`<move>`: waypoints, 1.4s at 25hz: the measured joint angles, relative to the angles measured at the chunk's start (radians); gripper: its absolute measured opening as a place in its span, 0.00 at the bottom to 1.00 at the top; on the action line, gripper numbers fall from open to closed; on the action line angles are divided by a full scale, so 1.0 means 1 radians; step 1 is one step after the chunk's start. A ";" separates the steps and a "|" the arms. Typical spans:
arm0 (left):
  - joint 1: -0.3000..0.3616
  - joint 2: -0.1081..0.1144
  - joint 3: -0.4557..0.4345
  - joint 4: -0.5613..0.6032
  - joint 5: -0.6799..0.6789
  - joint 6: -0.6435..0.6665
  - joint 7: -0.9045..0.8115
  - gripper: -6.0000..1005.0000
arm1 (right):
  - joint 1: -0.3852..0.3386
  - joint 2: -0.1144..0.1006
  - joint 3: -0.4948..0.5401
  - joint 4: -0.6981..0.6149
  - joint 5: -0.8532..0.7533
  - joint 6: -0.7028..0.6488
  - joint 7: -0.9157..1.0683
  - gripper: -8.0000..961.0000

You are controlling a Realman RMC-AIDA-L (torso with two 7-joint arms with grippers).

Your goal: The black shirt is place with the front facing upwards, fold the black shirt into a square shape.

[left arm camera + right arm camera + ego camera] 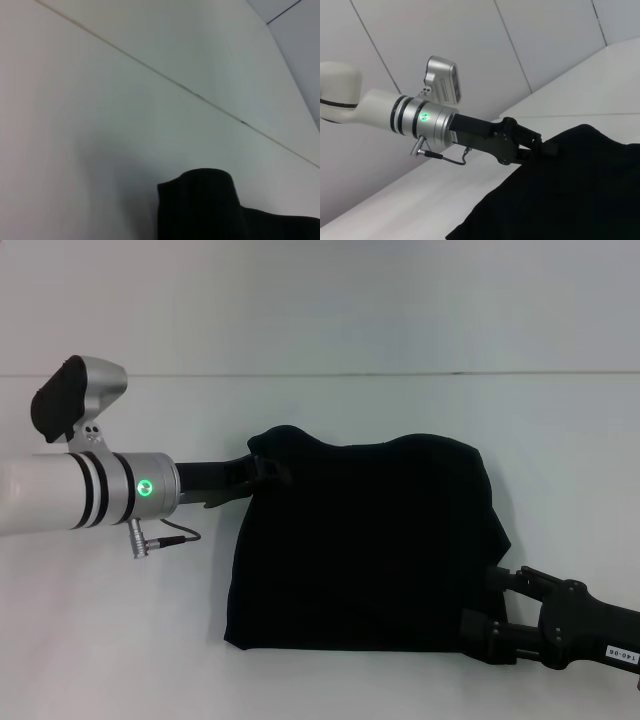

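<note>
The black shirt [365, 545] shows only plain cloth; any lettering or neck label is hidden. At its ten o'clock corner the left gripper [268, 471] has its fingertips buried in the fabric, so their spacing cannot be read. At five o'clock the right gripper [478, 612] has its tips above the cloth, and its arm is cut off by the frame edge.

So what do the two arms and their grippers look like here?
The left arm is white with black rings, a silver wrist, a green light and a thin cable; its left gripper is black. The right gripper is black too, with a small white label.
</note>
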 joint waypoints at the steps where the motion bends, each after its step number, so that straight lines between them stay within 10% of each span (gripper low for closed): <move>1: 0.000 0.000 0.000 0.000 0.000 0.000 0.001 0.43 | 0.001 0.000 0.000 0.000 0.000 0.000 0.000 0.98; 10: -0.016 -0.005 -0.008 0.006 -0.006 -0.032 0.024 0.08 | 0.010 0.001 0.003 0.000 0.001 -0.002 0.001 0.98; 19: -0.034 0.006 -0.025 0.038 -0.020 -0.125 0.028 0.08 | 0.020 0.000 0.011 0.000 0.007 -0.018 0.008 0.98; 35: 0.135 -0.011 -0.164 0.017 -0.169 0.051 0.127 0.10 | 0.036 0.002 0.070 -0.015 0.008 -0.002 -0.003 0.98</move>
